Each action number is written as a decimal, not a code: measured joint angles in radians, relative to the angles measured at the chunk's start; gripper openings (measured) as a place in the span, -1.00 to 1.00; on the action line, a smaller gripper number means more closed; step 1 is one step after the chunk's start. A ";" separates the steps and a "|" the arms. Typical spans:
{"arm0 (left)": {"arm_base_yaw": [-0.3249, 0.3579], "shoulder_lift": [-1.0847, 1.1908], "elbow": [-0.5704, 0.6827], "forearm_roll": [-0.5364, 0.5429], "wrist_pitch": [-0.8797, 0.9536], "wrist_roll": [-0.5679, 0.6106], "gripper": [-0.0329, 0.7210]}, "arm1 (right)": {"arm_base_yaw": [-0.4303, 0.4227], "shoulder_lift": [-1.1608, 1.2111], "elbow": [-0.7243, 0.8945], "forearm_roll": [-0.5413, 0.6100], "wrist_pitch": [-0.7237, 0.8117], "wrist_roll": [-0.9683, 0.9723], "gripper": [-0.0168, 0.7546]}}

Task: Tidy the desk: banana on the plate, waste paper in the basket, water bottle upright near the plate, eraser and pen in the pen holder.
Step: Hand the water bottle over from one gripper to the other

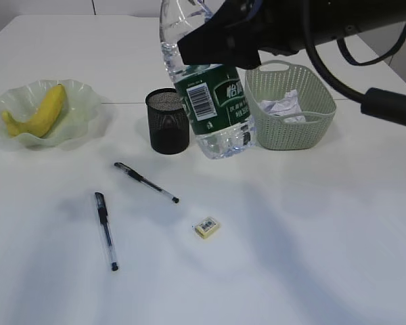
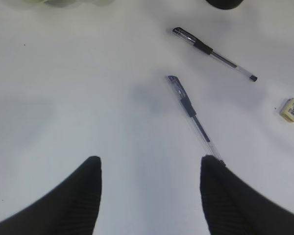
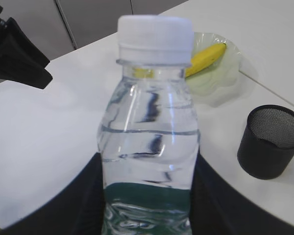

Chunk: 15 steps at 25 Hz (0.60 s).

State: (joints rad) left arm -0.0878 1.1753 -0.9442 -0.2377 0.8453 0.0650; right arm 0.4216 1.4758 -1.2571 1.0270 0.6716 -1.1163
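My right gripper (image 1: 213,47) is shut on the water bottle (image 1: 213,101), clear with a green label and white cap (image 3: 149,122), held nearly upright between the black mesh pen holder (image 1: 168,122) and the green basket (image 1: 291,132). Crumpled waste paper (image 1: 282,107) lies in the basket. The banana (image 1: 42,112) lies on the pale green plate (image 1: 88,101) at the left. Two pens (image 1: 146,182) (image 1: 105,230) and a yellow eraser (image 1: 207,227) lie on the table. My left gripper (image 2: 151,169) is open and empty above the table; in the left wrist view its right fingertip lines up with one pen's (image 2: 193,115) tip, well below it.
The white table has a seam running across behind the plate. The other pen (image 2: 214,54) and the eraser (image 2: 291,108) show in the left wrist view. The pen holder (image 3: 272,142) and the banana (image 3: 206,58) show behind the bottle in the right wrist view.
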 joint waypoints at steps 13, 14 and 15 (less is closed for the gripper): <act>0.000 0.000 0.000 0.000 0.000 0.000 0.29 | 0.000 0.036 0.000 0.389 0.017 -0.489 -0.11; 0.000 0.000 0.000 0.000 0.000 0.000 0.29 | 0.000 0.039 0.000 0.405 0.022 -0.504 -0.11; 0.000 0.000 0.000 0.000 -0.001 0.000 0.29 | 0.000 0.044 0.000 0.417 0.029 -0.510 -0.11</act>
State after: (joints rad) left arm -0.0878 1.1753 -0.9442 -0.2377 0.8447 0.0650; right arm 0.4216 1.5202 -1.2571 1.4438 0.7005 -1.6260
